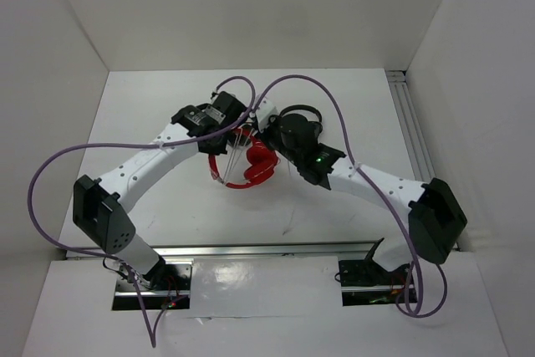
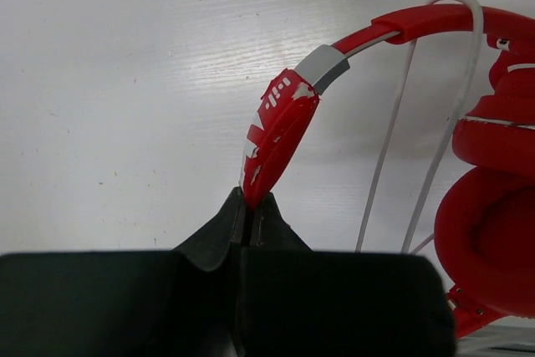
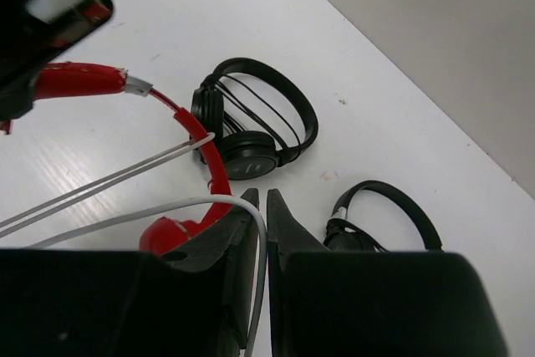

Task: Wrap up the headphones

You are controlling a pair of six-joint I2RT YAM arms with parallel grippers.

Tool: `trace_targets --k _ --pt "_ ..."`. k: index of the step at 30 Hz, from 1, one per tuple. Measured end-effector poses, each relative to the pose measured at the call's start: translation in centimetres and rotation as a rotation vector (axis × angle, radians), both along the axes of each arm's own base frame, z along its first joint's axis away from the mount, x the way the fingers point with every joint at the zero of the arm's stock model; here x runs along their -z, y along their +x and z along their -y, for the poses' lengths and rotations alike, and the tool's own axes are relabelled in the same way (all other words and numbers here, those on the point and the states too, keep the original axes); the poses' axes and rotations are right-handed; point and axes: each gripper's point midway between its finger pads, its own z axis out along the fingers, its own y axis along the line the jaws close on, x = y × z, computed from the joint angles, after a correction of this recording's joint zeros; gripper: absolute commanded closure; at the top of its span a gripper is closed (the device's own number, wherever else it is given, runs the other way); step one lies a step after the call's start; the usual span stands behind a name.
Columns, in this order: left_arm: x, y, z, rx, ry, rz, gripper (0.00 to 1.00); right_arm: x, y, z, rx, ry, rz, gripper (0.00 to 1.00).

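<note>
Left gripper [image 2: 251, 208]: 2 black fingers closed tight on the middle of the band of the bright red over-ear headphones with silver-edged headband [image 2: 280, 127], holding the band up off the white table [image 2: 125, 81] with the 2 red padded earcups [image 2: 489, 232] stacked together at the far end of the arc. Right gripper [image 3: 260, 200]: jaws a little apart, the thin white cable [image 3: 125, 175] running down through the gap and lying against 1 finger, not visibly pinched. Location of item: mid-table between the 2 arms, just beside 1 small black on-ear headset [image 3: 251, 152] whose own cord is already wound round it; a 2nd small black headset [image 3: 344, 232] lies near it, further to the right of that view. Condition of wrap: partly done; 2 taut strands of cable cross the opening of the band and a 3rd strand loops over the band toward the right gripper, so a few turns appear laid. Outstanding, by judgement: the cable past the right gripper remains to be wound and its end secured; how much is left cannot be told, as it runs out of view below the fingers
</note>
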Motion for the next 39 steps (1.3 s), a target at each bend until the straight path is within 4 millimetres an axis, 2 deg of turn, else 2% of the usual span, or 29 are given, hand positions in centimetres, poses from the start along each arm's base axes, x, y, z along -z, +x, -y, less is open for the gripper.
trace_targets --k 5,10,15,18,26,32,36,39 --pt "-0.2 -0.5 -0.2 0.02 0.001 -0.001 1.0 2.7 1.9 -0.6 0.036 -0.003 -0.032 0.85" --pt "-1.6 -1.5 0.2 0.05 -0.034 0.047 1.0 5.1 4.5 1.3 0.117 -0.011 -0.079 0.85" --pt "-2.7 -2.2 0.4 0.069 -0.066 0.081 1.0 5.6 6.6 3.5 0.169 0.022 -0.105 0.85" --pt "-2.8 -2.6 0.3 0.075 -0.071 0.078 1.0 5.3 7.3 3.5 0.152 0.054 -0.111 0.85" --pt "-2.9 -3.8 1.7 0.156 -0.115 0.043 1.0 5.3 7.2 1.1 -0.003 0.165 -0.15 0.85" --pt "-3.5 -4.6 2.9 0.219 -0.177 0.032 1.0 5.6 7.4 0.5 -0.094 0.267 -0.197 0.84" --pt "-4.0 -4.9 3.5 0.247 -0.201 0.027 1.0 5.9 7.0 -0.2 -0.151 0.317 -0.225 0.96" --pt "-5.3 -4.8 3.9 0.257 -0.22 0.053 1.0 5.9 6.5 -0.8 -0.197 0.359 -0.236 0.97"
